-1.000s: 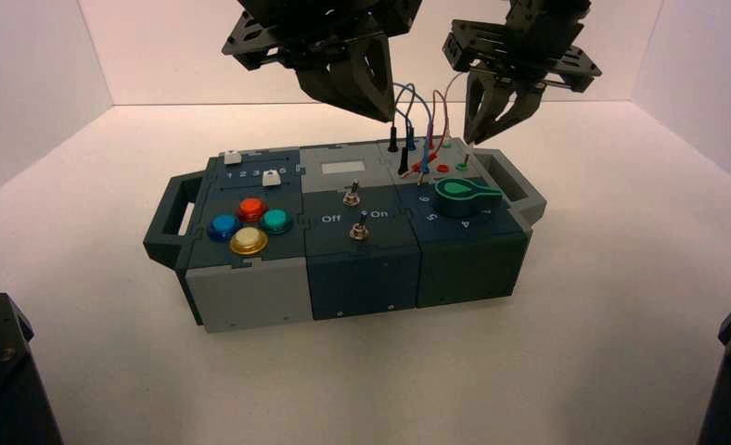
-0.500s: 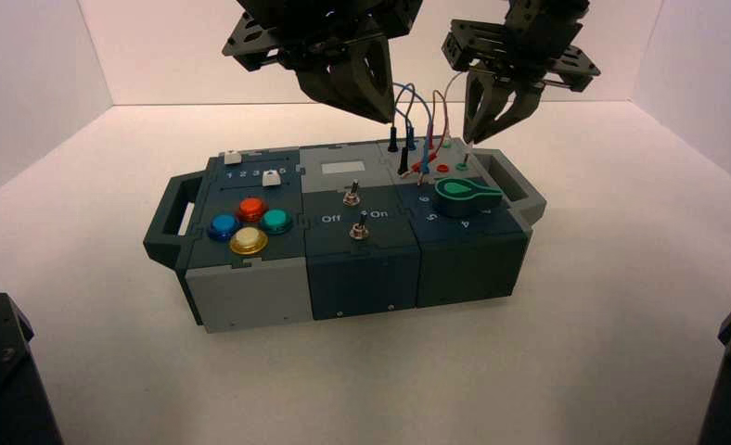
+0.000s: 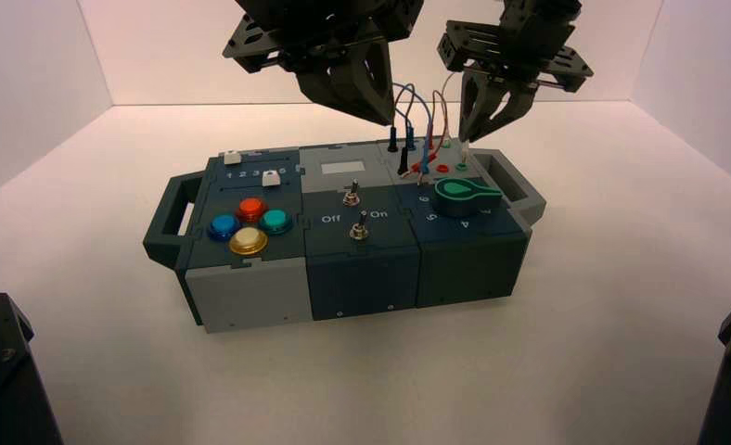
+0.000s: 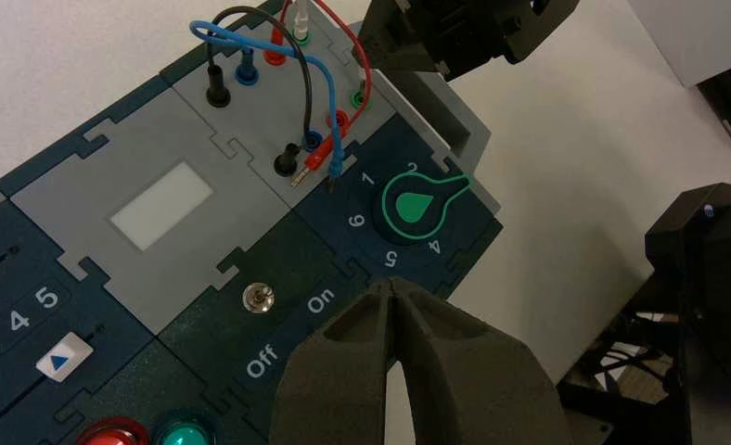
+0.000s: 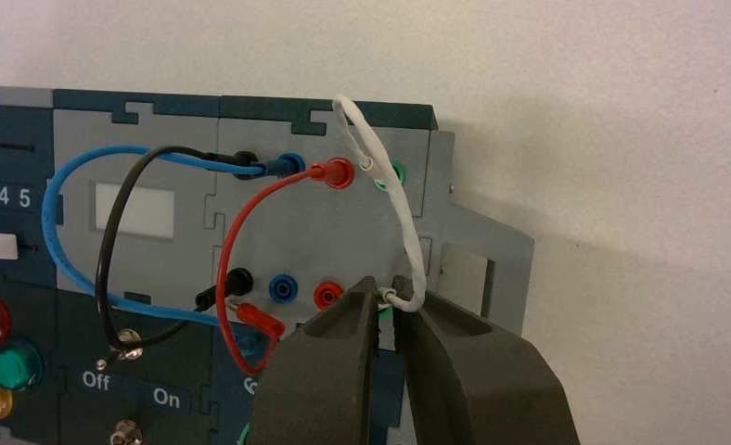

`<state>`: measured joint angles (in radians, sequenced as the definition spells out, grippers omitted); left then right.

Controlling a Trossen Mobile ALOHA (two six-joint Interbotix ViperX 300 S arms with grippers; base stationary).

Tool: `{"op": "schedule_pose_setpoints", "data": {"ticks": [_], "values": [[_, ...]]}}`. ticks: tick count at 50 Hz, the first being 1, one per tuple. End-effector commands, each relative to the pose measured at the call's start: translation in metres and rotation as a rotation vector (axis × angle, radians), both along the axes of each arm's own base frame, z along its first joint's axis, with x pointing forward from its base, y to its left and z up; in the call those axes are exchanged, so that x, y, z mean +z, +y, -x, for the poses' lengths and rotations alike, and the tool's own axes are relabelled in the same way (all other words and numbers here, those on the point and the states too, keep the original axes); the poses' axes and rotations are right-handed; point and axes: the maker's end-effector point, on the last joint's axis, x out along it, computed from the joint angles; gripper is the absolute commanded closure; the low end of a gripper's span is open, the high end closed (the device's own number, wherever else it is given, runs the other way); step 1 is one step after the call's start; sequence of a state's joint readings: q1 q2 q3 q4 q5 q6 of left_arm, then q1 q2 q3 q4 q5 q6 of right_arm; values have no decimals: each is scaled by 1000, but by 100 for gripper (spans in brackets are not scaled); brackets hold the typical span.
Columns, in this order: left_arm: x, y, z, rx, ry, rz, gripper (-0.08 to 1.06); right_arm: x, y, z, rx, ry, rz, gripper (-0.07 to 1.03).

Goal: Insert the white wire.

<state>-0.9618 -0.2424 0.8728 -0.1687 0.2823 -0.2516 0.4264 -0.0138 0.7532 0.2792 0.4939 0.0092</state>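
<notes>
With the right gripper (image 5: 387, 291), pinching the white wire (image 5: 411, 236) by its plug end, right over the near green socket (image 3: 461, 167), at about two o'clock on the box (image 3: 250, 298) in the high view. With the left gripper (image 4: 391, 284) idle, tips pressed together, above the box's far edge near twelve o'clock. Impossible to tell whether seated or only hovering at the hole

Could catch on the socket's rim if lowered a little off centre or tilted. Could pivot or slide up between the tips if pushed hard, with so small a plug to grip. Might spring aside on an early release, from the bend stored in the arch. Might also tug the other end loose from the far green socket (image 5: 399, 170) if carried too far towards six o'clock. Likely to need a straight, gentle press next, well clear of the red socket (image 5: 327, 295) at nine o'clock from the target

Thin, pale white, slightly kinked; raised in a tall loop between the two green sockets, with a pale plug at the far one
</notes>
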Motion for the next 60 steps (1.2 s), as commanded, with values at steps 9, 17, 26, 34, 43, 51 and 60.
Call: {"op": "schedule_pose_setpoints", "data": {"ticks": [9, 17, 26, 34, 43, 51, 60], "values": [[14, -9, -5, -9, -30, 31, 101, 11, 3, 4, 4, -11, -18, 99], [15, -10, -6, -10, -32, 32, 101, 16, 3, 5, 5, -20, -23, 99], [15, -11, -7, -13, -35, 30, 101, 17, 3, 5, 5, -23, -24, 99], [14, -11, -7, -14, -35, 28, 101, 17, 4, 3, 5, -26, -25, 99], [13, -11, -7, -14, -33, 26, 101, 14, 4, 3, 5, -18, -21, 99], [13, -11, -7, -16, -35, 25, 101, 9, 4, 5, 6, -5, -15, 99], [11, -12, -8, -18, -31, 18, 101, 1, 8, 9, 20, 10, -6, 99]]}}
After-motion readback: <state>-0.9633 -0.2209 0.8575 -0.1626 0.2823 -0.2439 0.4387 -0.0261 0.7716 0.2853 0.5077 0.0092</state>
